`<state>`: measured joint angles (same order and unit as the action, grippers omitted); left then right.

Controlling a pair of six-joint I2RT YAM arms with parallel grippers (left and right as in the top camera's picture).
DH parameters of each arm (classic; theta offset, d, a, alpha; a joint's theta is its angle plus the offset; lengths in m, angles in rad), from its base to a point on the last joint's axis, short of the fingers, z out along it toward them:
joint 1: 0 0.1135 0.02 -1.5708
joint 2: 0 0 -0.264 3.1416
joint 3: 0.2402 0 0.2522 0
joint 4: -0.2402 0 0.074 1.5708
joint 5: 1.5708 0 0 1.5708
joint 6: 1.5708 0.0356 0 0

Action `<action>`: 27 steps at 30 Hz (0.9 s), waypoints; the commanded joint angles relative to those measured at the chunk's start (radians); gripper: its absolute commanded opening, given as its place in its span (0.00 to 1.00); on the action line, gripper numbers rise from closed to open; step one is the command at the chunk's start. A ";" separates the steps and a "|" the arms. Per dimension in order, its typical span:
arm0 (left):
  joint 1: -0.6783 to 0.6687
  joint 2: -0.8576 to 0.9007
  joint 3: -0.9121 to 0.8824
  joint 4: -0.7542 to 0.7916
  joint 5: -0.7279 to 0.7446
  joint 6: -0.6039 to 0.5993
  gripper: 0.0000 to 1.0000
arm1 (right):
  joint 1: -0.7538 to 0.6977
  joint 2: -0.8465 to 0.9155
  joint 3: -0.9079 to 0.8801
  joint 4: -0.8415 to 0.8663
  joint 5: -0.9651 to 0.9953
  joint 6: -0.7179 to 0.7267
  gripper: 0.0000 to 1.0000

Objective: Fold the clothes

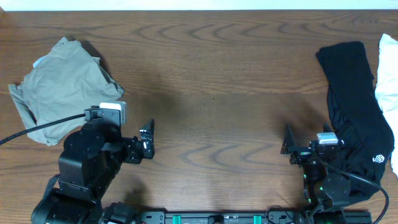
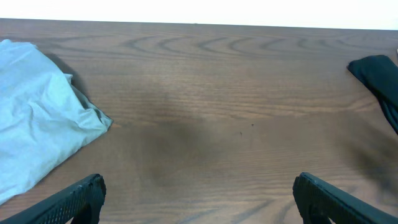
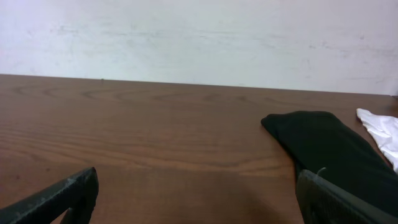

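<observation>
At ten o'clock on the table (image 1: 211,74) lie crumpled trousers (image 1: 62,90), a black garment (image 1: 354,106) at three, left gripper (image 1: 149,140) near eight and right gripper (image 1: 288,146) near four (both wide open, empty); best pinch two trouser corners, spreading flat.

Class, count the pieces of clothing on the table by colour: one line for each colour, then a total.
grey-green garment: 1
black garment: 1
white cloth: 1
Total: 3
</observation>
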<state>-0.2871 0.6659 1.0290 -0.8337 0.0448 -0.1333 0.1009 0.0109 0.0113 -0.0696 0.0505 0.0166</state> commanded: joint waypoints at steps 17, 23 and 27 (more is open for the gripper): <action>0.109 -0.116 -0.063 -0.120 -0.110 0.029 0.98 | -0.016 -0.006 -0.006 -0.002 -0.010 -0.014 0.99; 0.166 -0.299 -0.290 -0.114 -0.110 0.029 0.98 | -0.016 -0.006 -0.006 -0.002 -0.010 -0.014 0.99; 0.194 -0.441 -0.477 -0.015 -0.110 0.029 0.98 | -0.016 -0.006 -0.006 -0.002 -0.010 -0.014 0.99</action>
<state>-0.1112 0.3019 0.6434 -0.8963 -0.0505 -0.1219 0.1009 0.0109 0.0097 -0.0700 0.0471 0.0162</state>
